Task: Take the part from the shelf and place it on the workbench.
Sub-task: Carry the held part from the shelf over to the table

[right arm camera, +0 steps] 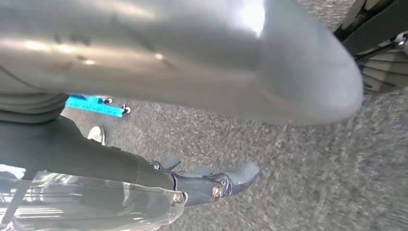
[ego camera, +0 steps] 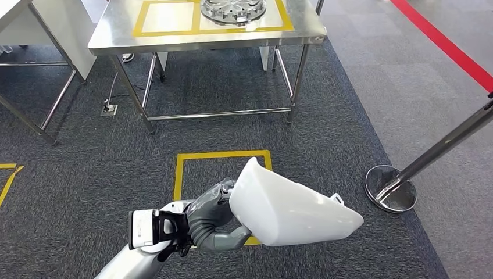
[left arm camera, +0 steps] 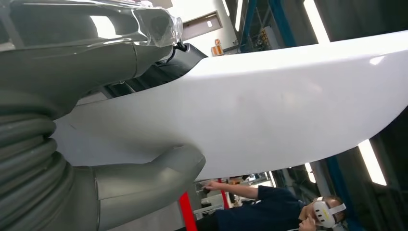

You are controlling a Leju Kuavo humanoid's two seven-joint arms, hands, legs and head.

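Observation:
A large white moulded part [ego camera: 290, 206] with a pointed end is gripped at its wide end by my left hand [ego camera: 212, 218], low in the head view above the carpet. In the left wrist view the part [left arm camera: 269, 110] spans the picture, with my left hand [left arm camera: 139, 180] clasping it from the left. The steel workbench [ego camera: 203, 43] stands ahead, marked with yellow tape squares; its left square [ego camera: 165, 17] is bare. My right hand [right arm camera: 159, 57] hangs over the carpet, its dark fingers [right arm camera: 226, 180] stretched out and apart from the thumb, holding nothing.
A round metal part [ego camera: 232, 10] lies in the workbench's right square. A yellow tape square [ego camera: 224, 157] marks the carpet before the bench. A stanchion base [ego camera: 390, 189] stands at the right, a red floor line [ego camera: 447, 43] beyond it. A person [left arm camera: 274, 211] stands behind.

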